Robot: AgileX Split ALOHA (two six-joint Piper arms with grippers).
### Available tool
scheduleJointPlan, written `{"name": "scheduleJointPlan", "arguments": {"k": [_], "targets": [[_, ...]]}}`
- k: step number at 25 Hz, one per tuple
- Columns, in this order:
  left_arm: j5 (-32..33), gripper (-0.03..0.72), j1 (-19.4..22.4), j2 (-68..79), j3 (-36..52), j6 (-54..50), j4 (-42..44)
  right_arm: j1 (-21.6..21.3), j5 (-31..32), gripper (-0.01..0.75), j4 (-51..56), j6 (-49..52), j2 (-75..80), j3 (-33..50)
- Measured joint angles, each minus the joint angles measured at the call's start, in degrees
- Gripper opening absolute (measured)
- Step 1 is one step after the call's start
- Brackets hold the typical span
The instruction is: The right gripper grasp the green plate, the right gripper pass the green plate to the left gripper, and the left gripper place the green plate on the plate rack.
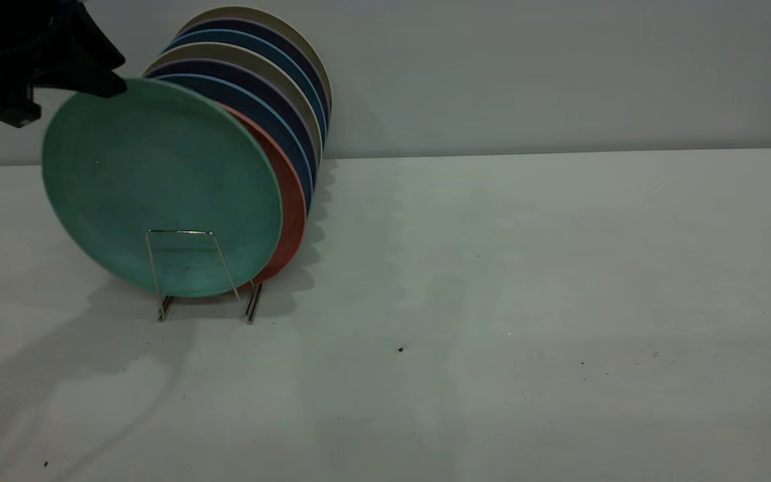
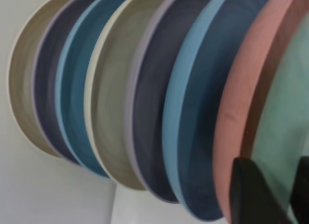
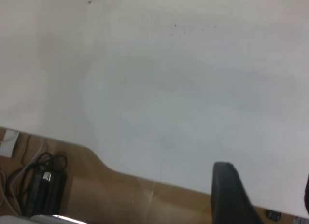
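The green plate (image 1: pixel 158 181) stands upright at the front of the plate rack (image 1: pixel 188 268), behind its front wire loop and just ahead of a salmon-pink plate (image 1: pixel 292 194). It sits a little left of the rack's middle. My left gripper (image 1: pixel 101 80) is at the plate's upper left rim. In the left wrist view its jaws (image 2: pixel 277 185) straddle the green plate (image 2: pixel 285 118), one finger on each face, letting go of it. My right gripper (image 3: pixel 270 190) is open and empty over the table's edge, out of the exterior view.
Behind the salmon plate the rack holds several more plates, blue (image 1: pixel 272 127) and beige (image 1: pixel 292 40), leaning back toward the wall. The white table (image 1: pixel 526 301) spreads to the right of the rack. The right wrist view shows floor and cables (image 3: pixel 38 180) past the table edge.
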Motion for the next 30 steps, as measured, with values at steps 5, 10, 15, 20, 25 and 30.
{"name": "scheduleJointPlan", "arguments": {"k": [5,10,15,20,25,30], "targets": [[0.00,0.434,0.00,0.13,0.00,-5.63,-0.24,0.00,-0.01,0.389,-0.04,0.00,0.00,0.00],[0.17,0.473,0.00,-0.58,0.00,-10.21,-0.30,0.00,-0.01,0.389,-0.12,0.00,0.00,0.00],[0.55,0.474,0.00,-1.97,0.00,-13.65,-0.30,0.12,-0.06,0.389,-0.83,0.00,0.00,0.00],[4.90,0.476,0.00,-7.36,0.00,-21.80,-0.24,3.74,-0.62,0.389,-3.86,1.71,0.00,0.00],[12.48,0.476,0.00,-17.09,0.00,-39.31,2.88,8.40,-3.82,0.389,-11.77,8.06,0.00,0.99],[25.20,0.476,0.00,-27.98,0.00,-59.86,13.63,9.87,-4.80,0.389,-14.70,12.26,0.00,1.16]]}}
